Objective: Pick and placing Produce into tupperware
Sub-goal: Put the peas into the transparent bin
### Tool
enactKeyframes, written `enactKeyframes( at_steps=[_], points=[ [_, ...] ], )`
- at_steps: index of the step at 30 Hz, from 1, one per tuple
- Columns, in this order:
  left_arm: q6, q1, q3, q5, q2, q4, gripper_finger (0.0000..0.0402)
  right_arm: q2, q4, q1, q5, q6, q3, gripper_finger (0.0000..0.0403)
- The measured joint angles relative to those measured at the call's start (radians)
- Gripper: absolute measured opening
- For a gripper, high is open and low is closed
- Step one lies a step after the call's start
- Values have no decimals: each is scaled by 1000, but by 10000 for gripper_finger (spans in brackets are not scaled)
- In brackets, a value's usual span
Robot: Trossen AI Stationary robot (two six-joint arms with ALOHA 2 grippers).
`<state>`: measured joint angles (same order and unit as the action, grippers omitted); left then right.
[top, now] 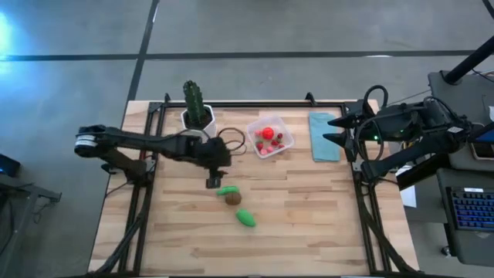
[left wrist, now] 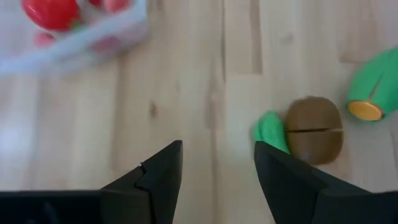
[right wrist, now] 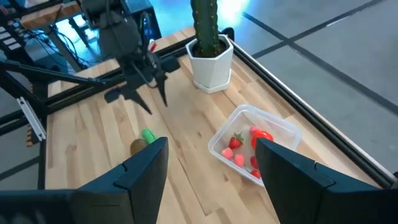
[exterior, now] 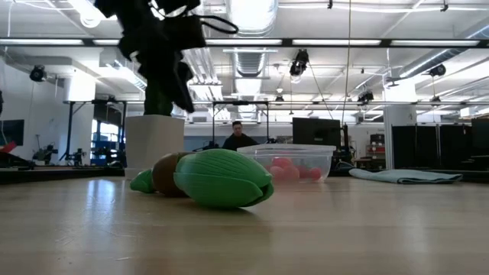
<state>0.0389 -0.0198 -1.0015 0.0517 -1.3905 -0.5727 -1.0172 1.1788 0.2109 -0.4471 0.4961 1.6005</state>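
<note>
Three pieces of produce lie on the wooden table: a small green piece, a brown ball touching it, and a larger green oblong piece nearer the front edge. The clear tupperware stands farther back with red and pink pieces inside. My left gripper hovers open just left of the small green piece, pointing down at a slant, with bare table between its fingers. Above the table's right rim, my right gripper waits open near a blue cloth.
A tall green cactus in a white pot stands at the back, left of the tupperware. A folded light blue cloth lies at the back right. In the low view a person sits far behind the table.
</note>
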Motion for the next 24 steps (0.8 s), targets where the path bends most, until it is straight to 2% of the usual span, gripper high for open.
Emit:
enactKeyframes(
  at_steps=[7,14,19,24],
  points=[
    [-86,79,150,-7,15,136,194,0,0,0,-1,-7,0,233],
    [-91,152,157,-8,-47,151,194,2,0,0,0,-2,0,233],
    [-149,195,155,15,-97,174,194,1,0,0,0,1,0,233],
    [-236,206,154,101,-158,178,194,0,0,0,0,1,0,233]
  ],
)
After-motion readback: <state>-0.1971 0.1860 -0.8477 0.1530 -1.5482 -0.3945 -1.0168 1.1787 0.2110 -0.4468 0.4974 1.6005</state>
